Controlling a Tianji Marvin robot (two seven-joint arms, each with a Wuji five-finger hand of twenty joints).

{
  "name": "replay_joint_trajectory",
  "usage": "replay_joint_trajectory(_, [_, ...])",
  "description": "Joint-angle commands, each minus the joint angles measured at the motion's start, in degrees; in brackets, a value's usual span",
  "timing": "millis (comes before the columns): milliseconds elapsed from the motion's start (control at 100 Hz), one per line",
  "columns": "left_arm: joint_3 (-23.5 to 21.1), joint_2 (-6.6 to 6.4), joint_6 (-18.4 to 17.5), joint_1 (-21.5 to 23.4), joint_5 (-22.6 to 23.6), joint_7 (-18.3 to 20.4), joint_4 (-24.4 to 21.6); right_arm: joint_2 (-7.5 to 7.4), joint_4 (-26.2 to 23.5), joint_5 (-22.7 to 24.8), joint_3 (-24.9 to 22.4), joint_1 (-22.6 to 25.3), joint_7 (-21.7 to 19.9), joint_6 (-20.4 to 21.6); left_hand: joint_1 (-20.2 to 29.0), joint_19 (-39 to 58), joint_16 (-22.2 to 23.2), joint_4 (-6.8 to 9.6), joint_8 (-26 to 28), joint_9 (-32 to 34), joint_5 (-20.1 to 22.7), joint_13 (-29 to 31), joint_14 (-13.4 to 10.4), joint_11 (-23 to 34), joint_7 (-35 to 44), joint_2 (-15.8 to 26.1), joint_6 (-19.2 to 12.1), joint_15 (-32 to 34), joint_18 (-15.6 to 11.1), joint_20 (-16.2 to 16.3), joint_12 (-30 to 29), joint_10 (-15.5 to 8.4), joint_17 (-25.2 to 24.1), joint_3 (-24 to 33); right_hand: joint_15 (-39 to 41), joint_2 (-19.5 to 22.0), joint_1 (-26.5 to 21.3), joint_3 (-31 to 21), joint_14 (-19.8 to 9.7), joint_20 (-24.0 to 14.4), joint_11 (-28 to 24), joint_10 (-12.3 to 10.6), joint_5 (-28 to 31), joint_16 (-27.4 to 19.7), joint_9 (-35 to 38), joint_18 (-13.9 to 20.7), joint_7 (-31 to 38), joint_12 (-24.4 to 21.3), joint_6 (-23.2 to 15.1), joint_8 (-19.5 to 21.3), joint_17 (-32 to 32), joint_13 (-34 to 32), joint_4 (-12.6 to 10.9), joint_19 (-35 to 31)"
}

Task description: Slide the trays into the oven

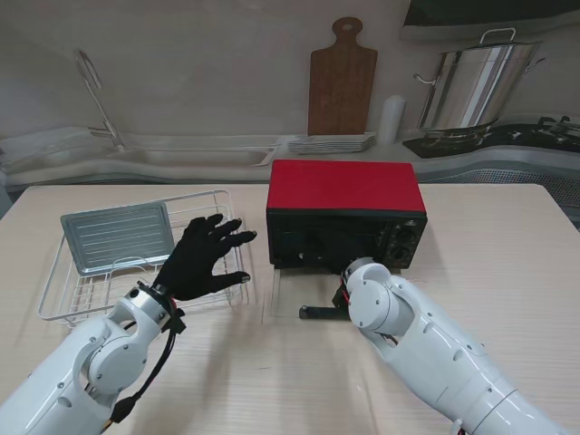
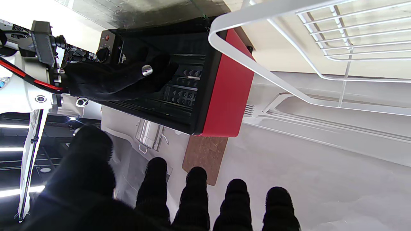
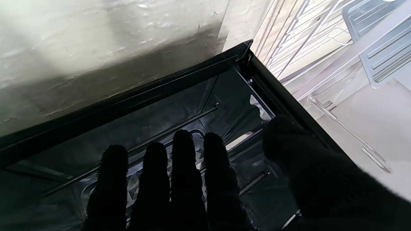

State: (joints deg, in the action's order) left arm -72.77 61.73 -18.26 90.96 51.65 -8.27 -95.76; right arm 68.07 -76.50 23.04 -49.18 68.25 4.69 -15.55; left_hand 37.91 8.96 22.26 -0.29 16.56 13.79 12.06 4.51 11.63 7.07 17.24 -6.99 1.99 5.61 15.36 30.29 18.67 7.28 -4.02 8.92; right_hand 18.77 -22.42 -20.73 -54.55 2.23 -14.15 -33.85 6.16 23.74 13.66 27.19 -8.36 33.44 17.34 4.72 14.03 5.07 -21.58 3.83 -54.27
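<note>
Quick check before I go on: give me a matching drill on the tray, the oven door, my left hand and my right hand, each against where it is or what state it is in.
Things:
1. tray
2. oven door
3. left hand
4. right hand

States:
A. reaching into the oven
B. open, fingers spread over the rack
C. lying in the rack
D. folded down flat on the table

Pairs: 1-C, 2-D, 3-B, 4-A
</note>
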Motion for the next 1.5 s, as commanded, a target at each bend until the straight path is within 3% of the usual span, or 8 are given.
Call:
replay_joint_trajectory(0, [-0.1,0.18,0.3,0.5,0.0,1.0,-0.7,0.85,0.7,-0.2,0.4,-0.5,-0.5,-0.1,-0.7,-2.8,-0.7,-0.11,0.3,-1.6,-0.4,-1.6,-1.1,0.0,-0.2,2.0,-0.5,-0.6,-1.4,-0.6,-0.9,-0.5,-1.2,-2.0,0.1,-0.8,2.5,-1.4,-0.5,-0.7,0.4,0.1,0.4,0.6,-0.6,-0.1,-0.2,0.8,-1.1,1.0,-0.3,-1.2,-2.7,-0.9])
replay_joint_trajectory(430, [-0.2,0.19,0.3,0.6,0.1,1.0,-0.7,1.53,2.9,-0.8,1.4,-1.6,0.7,0.1,-0.7,-2.9,-0.7,-0.11,0.3,-1.6,-0.5,-1.6,-1.1,0.0,-0.2,2.0,-0.5,-0.6,-1.4,-0.7,-0.9,-0.5,-1.2,-2.1,-0.2,-0.8,2.5,-1.4,-1.0,-0.6,0.4,-0.3,-0.3,0.5,-1.2,0.1,-0.2,0.8,-1.6,1.1,-0.6,-0.9,-2.6,-0.6])
replay_joint_trajectory(740, [-0.1,0.25,0.3,0.7,-0.4,0.9,-0.6,-0.26,-2.7,0.9,-1.9,3.4,-1.3,1.7,-0.6,-2.8,-0.7,-0.09,0.3,-1.5,-0.4,-1.5,-1.1,0.0,-0.2,2.0,-0.4,-0.6,-1.4,-0.6,-0.9,-0.6,-1.2,-2.0,0.1,-0.3,2.7,-1.0,-0.3,-0.7,0.2,-0.1,-0.1,0.6,-0.8,-0.3,0.0,0.8,-1.6,1.1,-0.2,-1.2,-2.6,-1.0])
replay_joint_trajectory(1100, [-0.1,0.45,1.7,2.0,-2.1,1.4,-1.3,-2.11,-13.9,5.1,-8.9,15.9,0.7,10.7,-0.5,-2.6,-0.6,-0.04,0.2,-1.9,-1.2,-1.6,-1.1,-0.1,-0.4,2.1,-0.3,-0.6,-0.9,-0.5,-0.9,-0.6,-0.9,-1.9,-0.8,-0.2,2.4,-0.6,-0.4,-0.8,1.2,-0.9,-2.5,0.3,-2.7,-0.9,-0.8,0.4,-3.1,0.8,-0.8,0.2,-2.7,-1.0])
replay_joint_trajectory(1330, [-0.6,0.71,3.3,3.7,-5.0,2.5,-2.4,-2.41,-18.2,6.9,-11.5,22.1,3.4,17.0,-0.5,-3.1,-1.2,0.04,0.3,-2.0,-1.7,-1.7,-1.0,-0.2,-0.3,2.5,-0.2,-1.0,0.3,-1.1,-1.0,-0.2,-0.7,-2.1,-4.3,-1.0,-0.5,-4.6,-3.4,1.3,2.8,-2.9,-7.4,-1.6,-7.2,-0.1,-0.8,-0.3,-5.4,0.0,-3.4,4.1,-5.1,2.8])
replay_joint_trajectory(1490, [-1.5,0.98,4.5,5.3,-6.8,2.5,-3.3,-2.36,-19.4,6.7,-11.9,24.6,4.8,20.4,-0.2,-3.1,-1.2,0.1,0.4,-1.7,-1.4,-1.4,-0.7,-0.1,-0.2,2.4,0.2,-0.8,0.4,-1.2,-0.9,-0.1,-0.5,-2.1,-6.2,-1.3,0.4,-3.7,-5.6,2.9,3.5,-4.3,-9.4,-2.6,-9.8,2.0,-0.6,-0.8,-6.5,-0.7,-5.5,7.0,-5.1,5.6])
